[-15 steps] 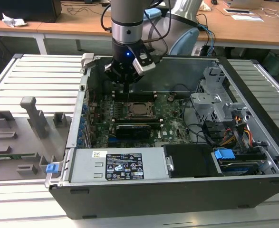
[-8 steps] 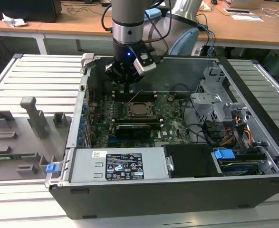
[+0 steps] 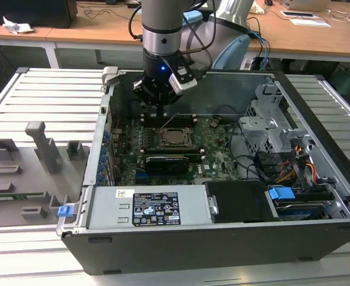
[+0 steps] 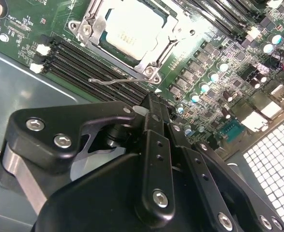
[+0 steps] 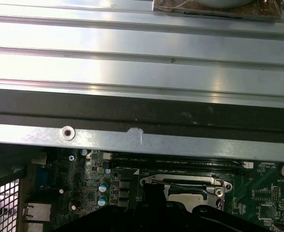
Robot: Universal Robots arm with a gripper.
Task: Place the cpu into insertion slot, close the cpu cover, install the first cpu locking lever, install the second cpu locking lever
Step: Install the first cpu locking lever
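Step in hand: the cpu (image 4: 132, 34) already sits in the insertion slot (image 3: 176, 140) and the cpu cover (image 4: 96, 26) looks folded down around it, so the work appears to stand at the locking levers.
Lever: a thin wire lever (image 4: 113, 81) stands raised from the socket's corner in the second wrist view, beside the black memory slots (image 4: 74, 55); it does not look latched.
Claw: the claw (image 4: 154, 104) hangs above the motherboard (image 3: 216, 149), its black fingers drawn close together with nothing visible between them.
Claw and lever: the fingertip end sits near the lever's straight run, just off the socket's corner; whether it touches the wire cannot be told.
Claw and socket: in the exterior view the claw (image 3: 157, 107) hovers inside the open computer case (image 3: 222, 238), just beyond the socket.
Next move calls for: a judgement only, a fine press on a springy wire, which could slip off a narrow tip.
Setting: the case rests on a slatted metal table (image 3: 49, 95).
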